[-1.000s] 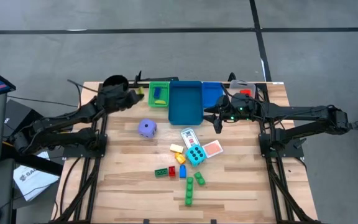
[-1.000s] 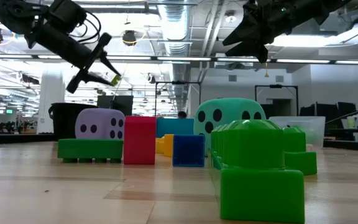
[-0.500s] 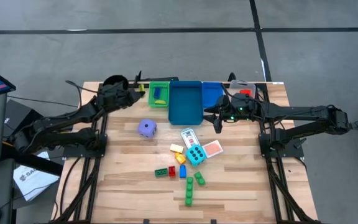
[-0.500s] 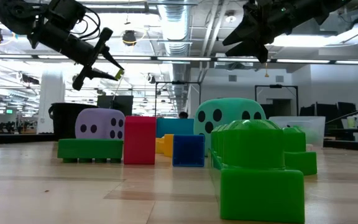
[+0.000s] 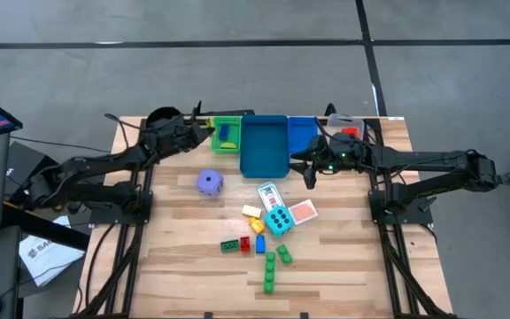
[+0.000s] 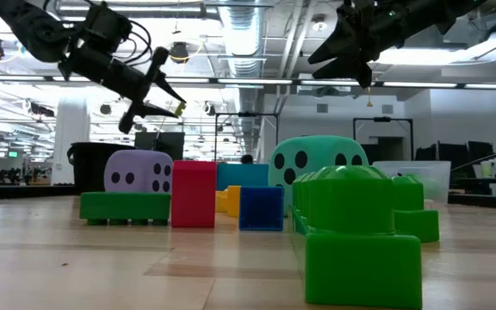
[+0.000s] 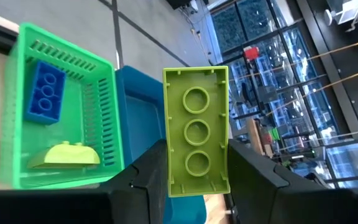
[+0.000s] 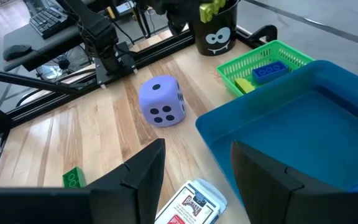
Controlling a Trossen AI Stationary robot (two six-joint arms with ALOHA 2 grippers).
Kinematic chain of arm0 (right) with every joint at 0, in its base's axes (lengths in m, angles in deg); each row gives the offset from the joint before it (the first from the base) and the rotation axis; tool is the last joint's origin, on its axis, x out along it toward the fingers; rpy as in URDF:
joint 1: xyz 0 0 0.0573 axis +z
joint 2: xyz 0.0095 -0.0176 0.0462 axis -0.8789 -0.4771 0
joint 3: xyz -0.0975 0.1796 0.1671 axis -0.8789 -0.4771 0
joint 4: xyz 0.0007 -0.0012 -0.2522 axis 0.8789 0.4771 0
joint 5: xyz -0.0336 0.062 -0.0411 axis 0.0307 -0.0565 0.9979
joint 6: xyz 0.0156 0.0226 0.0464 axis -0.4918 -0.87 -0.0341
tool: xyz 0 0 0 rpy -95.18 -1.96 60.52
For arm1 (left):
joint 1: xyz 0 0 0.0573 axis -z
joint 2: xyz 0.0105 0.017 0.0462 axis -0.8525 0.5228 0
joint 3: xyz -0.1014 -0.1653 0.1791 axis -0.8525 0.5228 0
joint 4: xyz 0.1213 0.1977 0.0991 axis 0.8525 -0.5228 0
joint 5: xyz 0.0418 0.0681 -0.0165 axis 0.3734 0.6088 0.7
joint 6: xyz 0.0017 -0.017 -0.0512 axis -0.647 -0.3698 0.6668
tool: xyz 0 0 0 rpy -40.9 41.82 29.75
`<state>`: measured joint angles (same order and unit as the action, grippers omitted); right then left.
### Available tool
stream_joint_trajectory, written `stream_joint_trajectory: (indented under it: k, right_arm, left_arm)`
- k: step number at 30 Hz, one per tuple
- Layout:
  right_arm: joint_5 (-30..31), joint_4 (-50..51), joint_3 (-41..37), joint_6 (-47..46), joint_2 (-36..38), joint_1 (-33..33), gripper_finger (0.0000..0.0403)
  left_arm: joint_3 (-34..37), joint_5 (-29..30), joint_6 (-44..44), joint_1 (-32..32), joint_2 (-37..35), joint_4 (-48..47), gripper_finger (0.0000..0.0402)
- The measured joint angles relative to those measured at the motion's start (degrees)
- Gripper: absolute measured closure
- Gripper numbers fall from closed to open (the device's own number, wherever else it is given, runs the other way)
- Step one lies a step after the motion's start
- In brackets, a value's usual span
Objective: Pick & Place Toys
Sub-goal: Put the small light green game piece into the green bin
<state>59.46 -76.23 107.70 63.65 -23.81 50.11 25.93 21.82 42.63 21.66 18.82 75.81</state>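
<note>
Table (image 5: 175, 266), wood. Blue bin (image 5: 264, 146) at far edge; green bin (image 5: 227, 134) beside it, holding blue brick (image 7: 45, 98) and lime piece (image 7: 65, 154). Purple die (image 5: 209, 182) mid-table; cyan die (image 5: 279, 221) among cards and bricks nearer front. Left gripper (image 7: 194, 177) pinching lime brick (image 7: 196, 130) just beside green bin. Right gripper (image 8: 194, 165) spread, empty, beside blue bin.

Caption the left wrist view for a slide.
Left tool holds a yellow-green brick near the green bin.
</note>
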Motion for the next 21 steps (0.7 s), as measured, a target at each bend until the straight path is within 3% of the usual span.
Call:
stream_joint_trajectory:
  k: [6, 21]
  right_arm:
    - [0.02, 0.00, 0.00, -0.70, 0.00, 0.02, 0.0223]
    - [0.04, 0.00, 0.00, -1.07, 0.00, 0.02, 0.0223]
  left_arm:
    - [-0.04, -0.38, 1.16, 0.00, 5.01, 3.88, 0.0270]
    - [-5.78, -0.49, -0.13, -1.55, 15.15, 3.62, 0.0270]
